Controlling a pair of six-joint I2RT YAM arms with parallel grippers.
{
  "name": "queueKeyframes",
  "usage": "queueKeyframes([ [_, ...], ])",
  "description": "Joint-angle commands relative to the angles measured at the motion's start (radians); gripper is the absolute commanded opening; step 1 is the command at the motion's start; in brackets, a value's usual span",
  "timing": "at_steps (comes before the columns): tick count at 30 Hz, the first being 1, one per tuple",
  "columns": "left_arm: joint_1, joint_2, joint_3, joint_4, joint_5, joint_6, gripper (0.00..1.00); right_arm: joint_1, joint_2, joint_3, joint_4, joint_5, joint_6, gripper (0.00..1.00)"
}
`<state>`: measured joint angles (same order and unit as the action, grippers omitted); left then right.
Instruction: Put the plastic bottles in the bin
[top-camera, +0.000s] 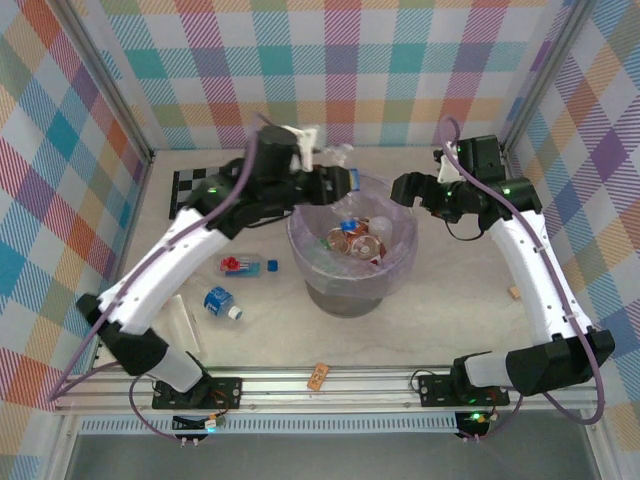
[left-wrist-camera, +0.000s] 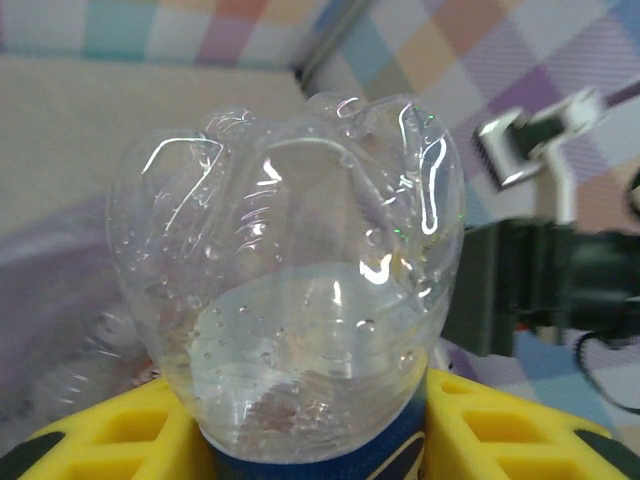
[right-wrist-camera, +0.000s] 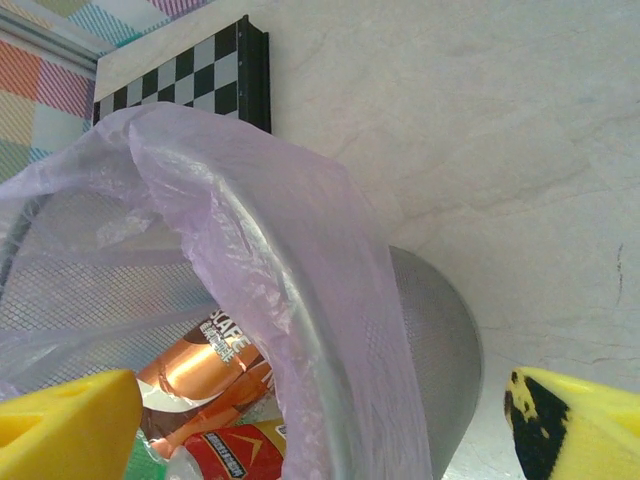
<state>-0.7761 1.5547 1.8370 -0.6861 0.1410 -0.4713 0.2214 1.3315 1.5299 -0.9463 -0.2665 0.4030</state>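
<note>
Left gripper (top-camera: 332, 180) clamps clear bottle (left-wrist-camera: 290, 280) above bin (top-camera: 402, 262) rim; right gripper (top-camera: 402, 188) jaws wide opposite; chequered board (top-camera: 185, 190) at far-left desk (top-camera: 450, 320) corner.

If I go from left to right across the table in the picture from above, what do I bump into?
blue-labelled bottle → red-labelled bottle → bin → tan cork
</note>
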Motion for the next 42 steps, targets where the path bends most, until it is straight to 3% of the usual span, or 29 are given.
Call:
queueKeyframes([
  [1,-0.034,0.053,0.025,0.013,-0.001,-0.014,0.36,-0.010,-0.041,-0.008,-0.013,0.019,-0.010,0.93],
  [8,-0.044,0.096,-0.077,0.058,0.014,-0.070,0.38,-0.033,-0.046,-0.009,-0.026,0.017,-0.027,0.93],
  [12,-0.043,0.095,-0.106,0.044,-0.008,-0.064,0.63,-0.039,-0.033,-0.011,-0.013,-0.007,-0.026,0.93],
  [16,-0.043,0.089,-0.071,0.008,-0.043,-0.032,0.74,-0.039,-0.026,-0.013,-0.003,-0.017,-0.023,0.93],
  [23,-0.043,0.067,-0.001,-0.078,-0.190,0.060,0.77,-0.039,-0.026,-0.017,0.000,-0.021,-0.023,0.93],
  [33,-0.039,0.004,0.052,-0.159,-0.274,0.152,0.73,-0.002,-0.007,0.049,-0.030,-0.005,-0.057,0.85],
  [42,0.119,-0.146,-0.015,-0.425,-0.326,0.161,0.82,0.003,0.015,0.087,-0.040,0.040,-0.084,0.85],
])
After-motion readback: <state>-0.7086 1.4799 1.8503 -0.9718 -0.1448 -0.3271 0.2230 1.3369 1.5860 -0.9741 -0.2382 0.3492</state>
